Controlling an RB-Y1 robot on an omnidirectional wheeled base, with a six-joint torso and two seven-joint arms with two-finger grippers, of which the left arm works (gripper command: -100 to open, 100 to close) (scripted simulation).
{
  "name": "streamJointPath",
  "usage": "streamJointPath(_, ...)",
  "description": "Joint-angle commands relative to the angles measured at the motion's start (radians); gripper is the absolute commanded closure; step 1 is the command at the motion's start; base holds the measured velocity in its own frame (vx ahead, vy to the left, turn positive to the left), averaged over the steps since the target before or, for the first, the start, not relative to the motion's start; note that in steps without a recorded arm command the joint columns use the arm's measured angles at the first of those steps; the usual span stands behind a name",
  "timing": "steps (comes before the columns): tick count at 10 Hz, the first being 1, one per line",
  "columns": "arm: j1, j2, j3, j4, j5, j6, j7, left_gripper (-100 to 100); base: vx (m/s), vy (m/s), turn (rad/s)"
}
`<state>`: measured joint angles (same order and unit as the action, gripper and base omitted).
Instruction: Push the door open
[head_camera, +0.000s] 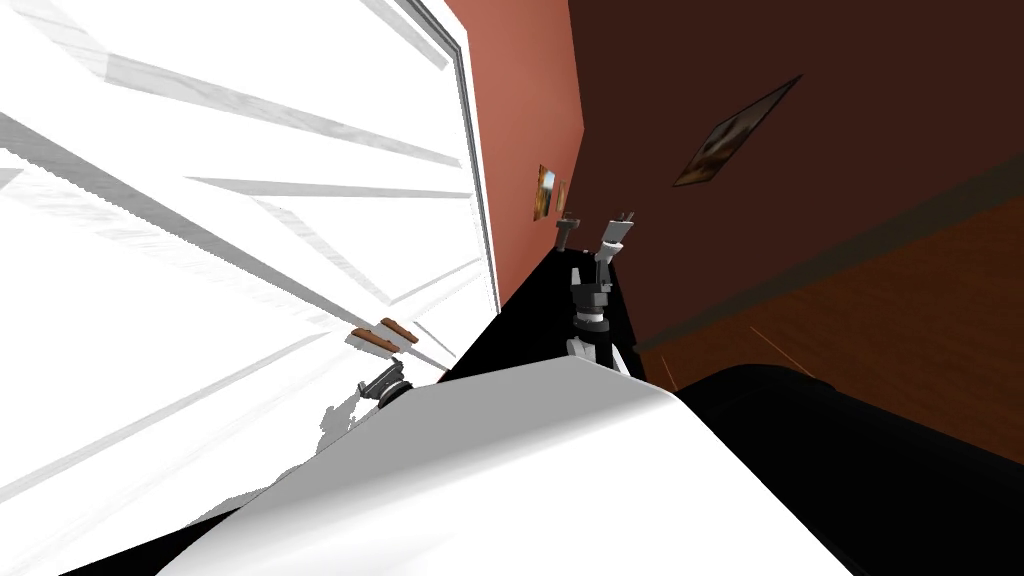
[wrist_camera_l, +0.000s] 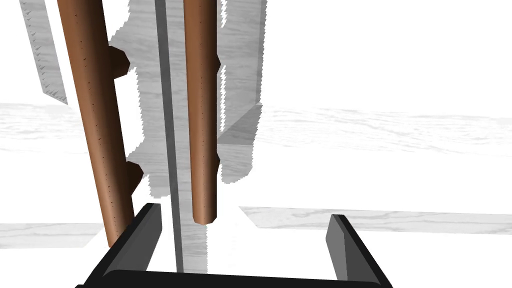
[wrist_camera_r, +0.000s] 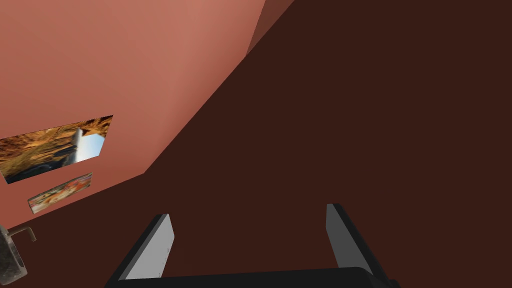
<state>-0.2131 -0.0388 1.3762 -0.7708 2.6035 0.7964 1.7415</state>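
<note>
A white panelled double door (head_camera: 230, 250) takes up the left of the head view. Two brown bar handles (head_camera: 385, 335) flank its grey middle seam. My left gripper (head_camera: 385, 383) is close below those handles, right at the door face. In the left wrist view its fingers (wrist_camera_l: 150, 232) stand open, with the seam (wrist_camera_l: 167, 125) running between them; one brown handle (wrist_camera_l: 95, 125) passes by the finger and the other handle (wrist_camera_l: 201, 115) ends just beyond the gripper (wrist_camera_l: 245, 235). My right gripper (head_camera: 617, 228) is raised ahead near the dark brown wall, open and empty (wrist_camera_r: 250, 240).
A red-brown wall (head_camera: 520, 130) with small pictures (head_camera: 545, 192) adjoins the door's right frame. A dark brown wall (head_camera: 800, 180) with a framed picture (head_camera: 735, 133) runs on the right above a wooden floor (head_camera: 900, 320). A black area (head_camera: 545, 320) lies under the right arm.
</note>
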Motion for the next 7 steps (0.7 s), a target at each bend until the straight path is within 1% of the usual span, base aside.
streamJointPath(1, 0.001, 0.004, 0.000, 0.001, 0.000, 0.001, 0.001, -100, -0.167, 0.056, 0.017)
streamJointPath(7, 0.003, 0.021, -0.005, 0.002, -0.003, 0.002, 0.005, -100, -0.197, 0.095, 0.024)
